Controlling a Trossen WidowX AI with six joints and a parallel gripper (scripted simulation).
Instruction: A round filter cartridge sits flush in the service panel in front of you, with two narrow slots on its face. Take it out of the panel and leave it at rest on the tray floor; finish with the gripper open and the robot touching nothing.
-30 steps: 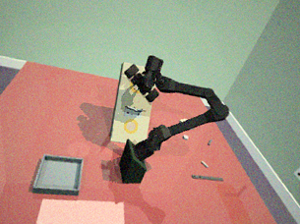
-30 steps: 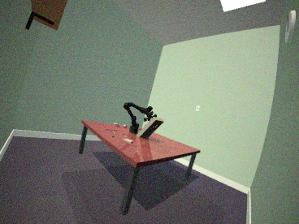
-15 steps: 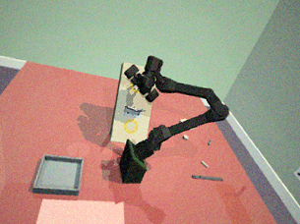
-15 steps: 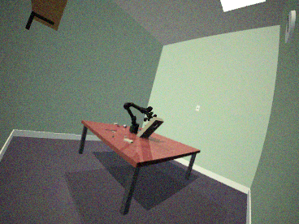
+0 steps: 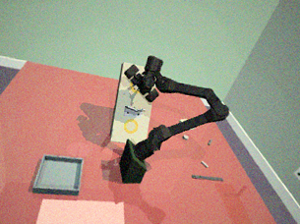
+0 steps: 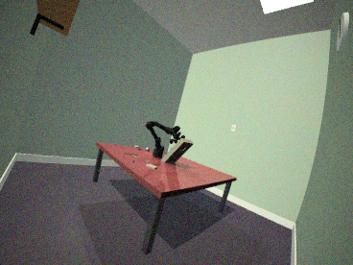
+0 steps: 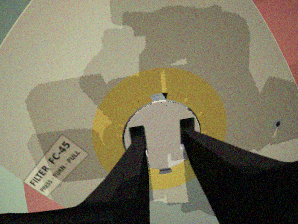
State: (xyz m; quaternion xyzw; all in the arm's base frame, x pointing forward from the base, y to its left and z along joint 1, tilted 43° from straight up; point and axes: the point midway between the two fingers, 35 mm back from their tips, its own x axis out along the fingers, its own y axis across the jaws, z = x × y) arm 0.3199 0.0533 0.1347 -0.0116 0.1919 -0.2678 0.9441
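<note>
While the filter cartridge (image 7: 162, 120) is sitting in the panel (image 5: 117, 130) (image 6: 186, 142) (image 7: 60, 55), the gripper (image 5: 141, 84) (image 6: 177, 139) (image 7: 164, 140) is standing part-open, tips at both slots; good practice: centring squarely, pressing evenly, turning about the cartridge's axis, then pulling straight.

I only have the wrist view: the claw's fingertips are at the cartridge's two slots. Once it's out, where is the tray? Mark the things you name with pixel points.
Observer: The top view shows the tray (image 5: 56, 192) on the table, on the robot's left of the arm's base (image 5: 132, 169) (image 6: 158, 153).
Operator: Anything lying in it?
Observer: Nothing that I can see in the top view; its floor looks bare.
Operator: And how does the panel stand?
Observer: In the exterior view the panel (image 5: 116, 135) (image 6: 168, 157) (image 7: 65, 55) stands tilted on the table, not upright, so I'd expect a straight pull to run at a slant.
</note>
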